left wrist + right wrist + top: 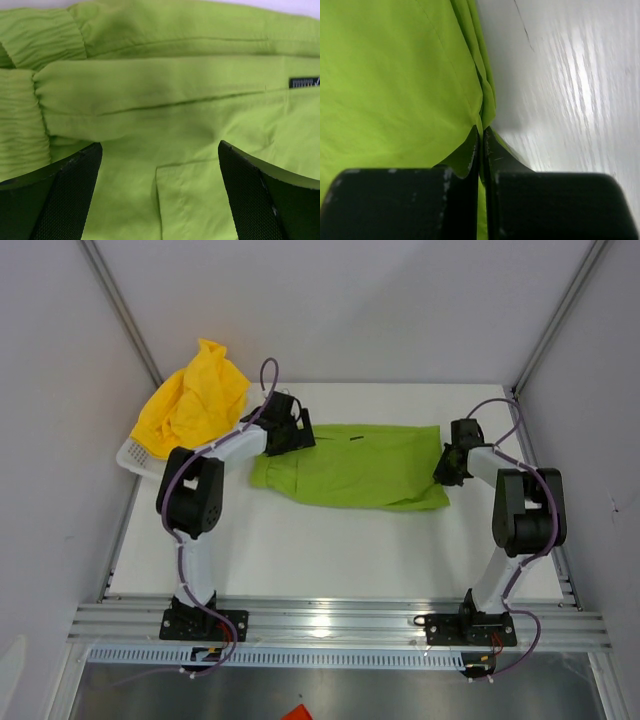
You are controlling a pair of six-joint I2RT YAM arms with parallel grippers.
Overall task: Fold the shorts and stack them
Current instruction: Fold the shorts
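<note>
The lime green shorts (355,468) lie spread flat across the middle of the white table, a small dark logo (303,82) near their far edge. My left gripper (290,435) hovers open over their left, waistband end; green fabric (160,150) fills the gap between its black fingers (70,190), untouched. My right gripper (447,468) is shut on the right edge of the green shorts; a thin fold of fabric (487,107) is pinched between its jaws. The yellow shorts (195,400) are heaped in the basket at the back left.
A white mesh basket (135,455) stands at the table's back left corner under the yellow heap. Grey walls close in on three sides. An aluminium rail (330,620) runs along the near edge by the arm bases.
</note>
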